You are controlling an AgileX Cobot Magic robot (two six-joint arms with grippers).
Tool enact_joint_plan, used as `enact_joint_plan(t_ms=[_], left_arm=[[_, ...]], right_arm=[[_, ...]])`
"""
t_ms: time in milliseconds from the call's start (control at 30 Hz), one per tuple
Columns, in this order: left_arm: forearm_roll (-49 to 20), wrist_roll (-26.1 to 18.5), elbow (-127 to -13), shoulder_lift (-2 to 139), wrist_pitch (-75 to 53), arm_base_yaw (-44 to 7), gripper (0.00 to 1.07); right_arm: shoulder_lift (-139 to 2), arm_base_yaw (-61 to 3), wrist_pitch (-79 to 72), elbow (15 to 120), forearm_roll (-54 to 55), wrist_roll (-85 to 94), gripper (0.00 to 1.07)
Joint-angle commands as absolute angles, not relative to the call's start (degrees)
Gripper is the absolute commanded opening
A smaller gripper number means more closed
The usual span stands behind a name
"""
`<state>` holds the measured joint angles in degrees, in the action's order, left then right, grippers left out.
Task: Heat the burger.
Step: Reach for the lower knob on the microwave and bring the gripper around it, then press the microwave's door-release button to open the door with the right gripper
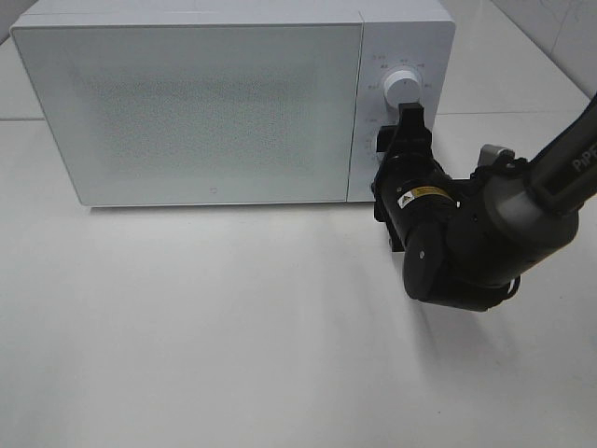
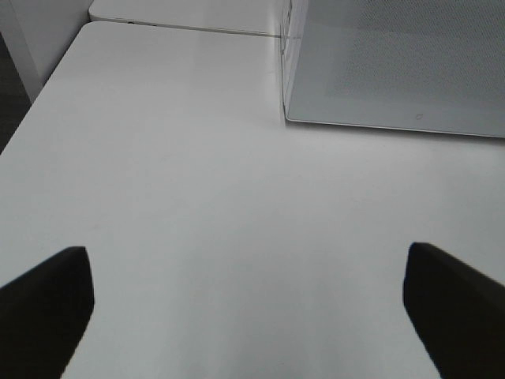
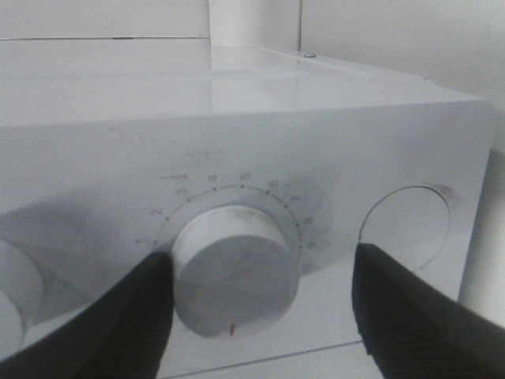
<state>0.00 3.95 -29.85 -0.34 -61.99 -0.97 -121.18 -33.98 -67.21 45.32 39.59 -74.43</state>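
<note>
The burger is out of view. The white microwave point(image 1: 205, 103) stands at the back of the table with its door shut, and its frosted door shows nothing inside. My right gripper point(image 1: 403, 140) is up against the control panel, below the upper white knob point(image 1: 403, 86). In the right wrist view it point(image 3: 260, 264) is open, straddling a white numbered dial point(image 3: 233, 268). One finger point(image 3: 134, 316) is close beside the dial and the other finger point(image 3: 410, 316) stands clear of it. My left gripper point(image 2: 246, 260) hangs open over bare table, holding nothing.
The white table point(image 1: 233, 327) spreads in front of the microwave. A second knob point(image 3: 12, 292) shows at the edge of the right wrist view, and a round recess point(image 3: 406, 229) lies on the dial's other side. The microwave's lower corner point(image 2: 288, 118) is ahead of the left gripper.
</note>
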Motion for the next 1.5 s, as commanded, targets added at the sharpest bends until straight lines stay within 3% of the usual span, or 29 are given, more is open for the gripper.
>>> enact_joint_plan(t_ms=[33,600,767,967,1033,1233,1333,1400,1500], left_arm=[[0.0,4.1,-29.8,-1.1,-61.3,-0.9,1.0],[0.0,4.1,-29.8,-1.1,-61.3,-0.9,1.0],[0.0,4.1,-29.8,-1.1,-61.3,-0.9,1.0],[0.0,4.1,-29.8,-1.1,-61.3,-0.9,1.0],[0.0,4.1,-29.8,-1.1,-61.3,-0.9,1.0],[0.0,4.1,-29.8,-1.1,-61.3,-0.9,1.0],[0.0,4.1,-29.8,-1.1,-61.3,-0.9,1.0],[0.0,4.1,-29.8,-1.1,-61.3,-0.9,1.0],[0.0,4.1,-29.8,-1.1,-61.3,-0.9,1.0]], right_arm=[[-119.5,-32.9,-79.1,46.2,38.8,-72.8,0.73],[-107.8,-34.2,-65.6,30.5,31.3,-55.1,0.73],[-97.1,-34.0,-45.7,29.7,31.1,-25.8,0.73],[-92.0,-33.7,-33.0,30.7,34.5,-7.2,0.73],[-88.2,-31.8,-19.0,32.6,33.5,4.0,0.73],[-84.3,-28.6,3.0,37.5,21.5,6.4,0.73],[-83.7,-28.1,6.7,38.4,19.2,5.6,0.73],[-80.6,-27.4,19.0,41.8,9.8,1.2,0.73],[-77.6,-27.4,26.4,43.8,5.6,-2.1,0.73]])
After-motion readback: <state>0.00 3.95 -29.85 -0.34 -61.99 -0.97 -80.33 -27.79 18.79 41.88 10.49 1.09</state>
